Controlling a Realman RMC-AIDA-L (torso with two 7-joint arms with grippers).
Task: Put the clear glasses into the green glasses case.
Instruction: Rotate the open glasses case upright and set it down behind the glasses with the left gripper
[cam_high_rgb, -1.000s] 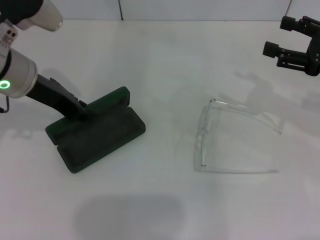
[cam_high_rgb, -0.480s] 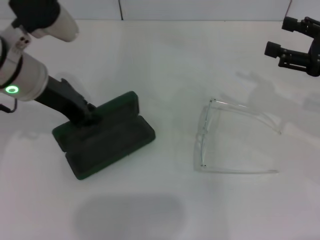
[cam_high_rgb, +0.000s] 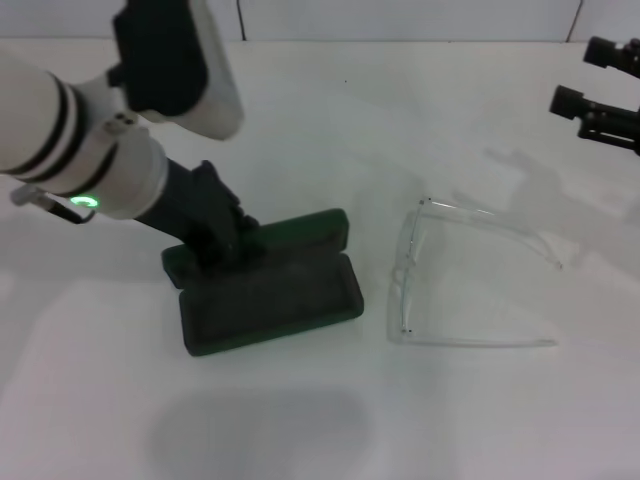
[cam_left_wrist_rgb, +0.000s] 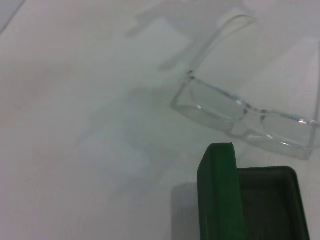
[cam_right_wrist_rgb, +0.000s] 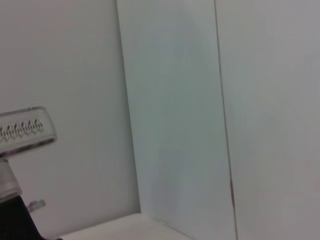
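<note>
The open case (cam_high_rgb: 270, 290) is gripped by the left hand (cam_high_rgb: 222, 238), beside the glasses (cam_high_rgb: 450, 275); the right hand (cam_high_rgb: 600, 100) is held spread, apart.

No readable text, labels or numbers anywhere; none legible on green glasses case (cam_high_rgb: 270, 285).

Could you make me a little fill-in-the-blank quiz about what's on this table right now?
1. The green glasses case lies with its lid ____.
2. The clear glasses rest on the ____, not in the case.
3. The arm gripping the case's edge is the robot's ____ one.
4. The right gripper holds ____.

Missing words: open; table; left; nothing
</note>
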